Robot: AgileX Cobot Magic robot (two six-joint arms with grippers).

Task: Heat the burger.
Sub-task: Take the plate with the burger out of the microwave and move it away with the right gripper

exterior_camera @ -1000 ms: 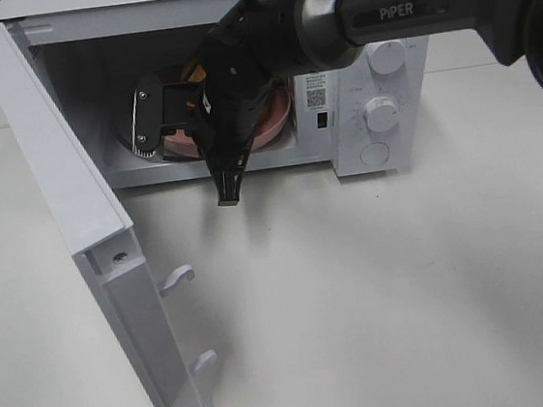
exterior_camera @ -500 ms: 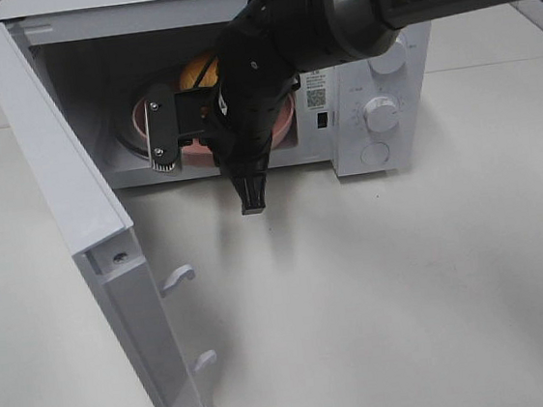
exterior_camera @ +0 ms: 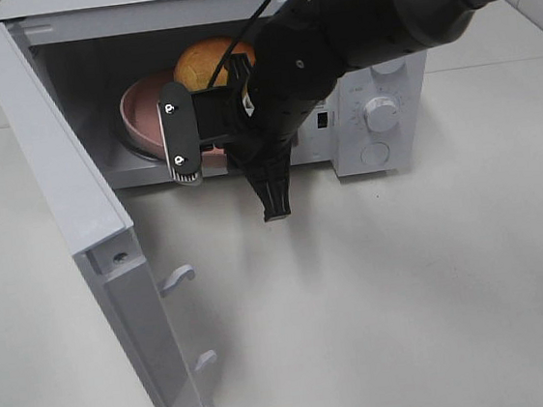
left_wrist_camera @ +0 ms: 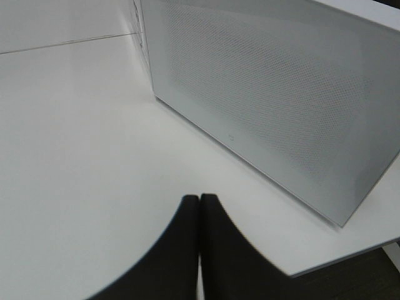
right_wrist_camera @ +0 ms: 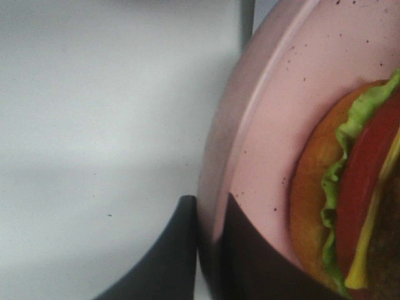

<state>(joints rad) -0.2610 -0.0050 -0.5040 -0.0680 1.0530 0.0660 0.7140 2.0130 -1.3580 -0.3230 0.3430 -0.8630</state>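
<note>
One burger (exterior_camera: pixel 206 63) on pink plate (exterior_camera: pixel 142 108), inside open microwave (exterior_camera: pixel 369 18). Right hand (right_wrist_camera: pixel 211 215) clamped on plate rim at 5 o'clock of burger. Left hand (left_wrist_camera: pixel 199 203) closed, empty, by microwave's outer wall.

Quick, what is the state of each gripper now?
Left gripper: shut, holding nothing.
Right gripper: shut on the pink plate rim.

burger (exterior_camera: pixel 206 63) | golden bun, lettuce, tomato, cheese | on pink plate (exterior_camera: pixel 146 115) inside microwave (exterior_camera: pixel 378 105)
</note>
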